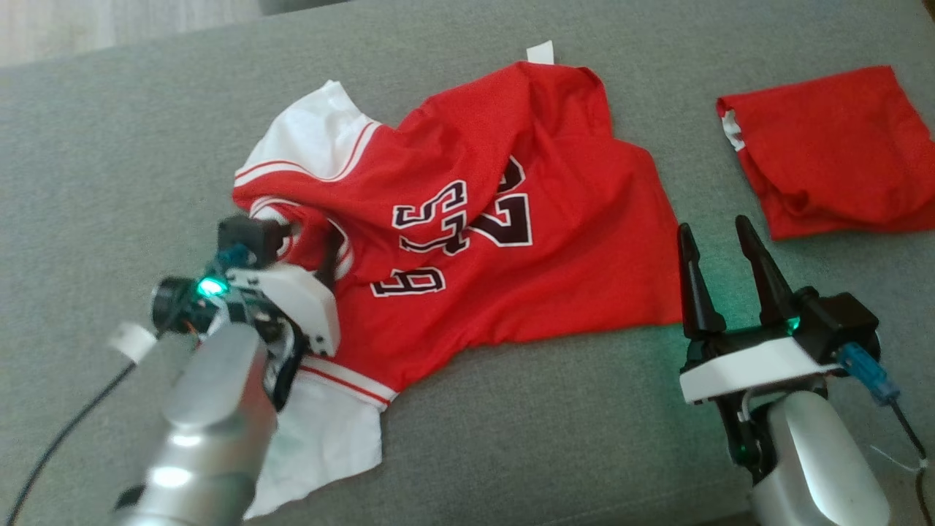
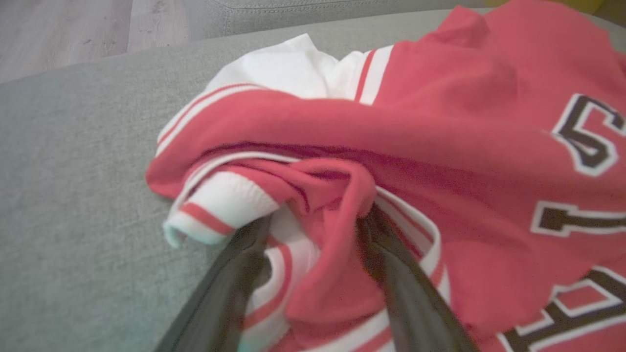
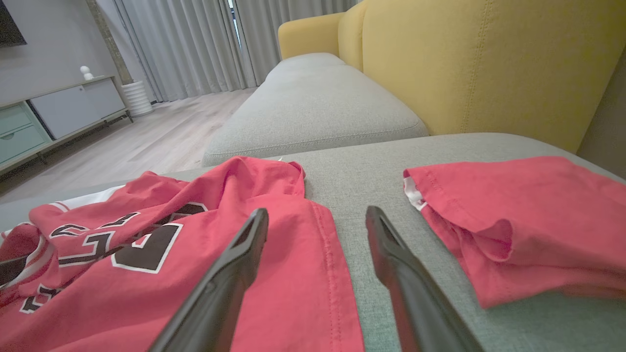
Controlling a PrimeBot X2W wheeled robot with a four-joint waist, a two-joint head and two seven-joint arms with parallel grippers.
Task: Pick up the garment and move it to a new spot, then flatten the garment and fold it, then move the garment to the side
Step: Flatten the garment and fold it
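Note:
The garment (image 1: pixel 475 219) is a red jersey with white sleeves and dark numbers, lying crumpled on the grey sofa cushion (image 1: pixel 555 438). My left gripper (image 1: pixel 292 252) is at its striped collar on the left side. In the left wrist view the left gripper (image 2: pixel 315 220) stands open, its two fingers either side of a raised fold of the garment (image 2: pixel 440 122) near the collar trim. My right gripper (image 1: pixel 714 228) is open just off the jersey's right hem. In the right wrist view the right gripper (image 3: pixel 318 212) has one finger over the garment (image 3: pixel 146 254) and one over bare cushion.
A second red cloth (image 1: pixel 825 153), folded, lies at the far right of the cushion, also the red cloth (image 3: pixel 513 220) right of my right fingers. A yellow sofa back (image 3: pixel 464 63) rises behind. Wooden floor (image 3: pixel 146 132) and a low cabinet (image 3: pixel 63 107) lie beyond.

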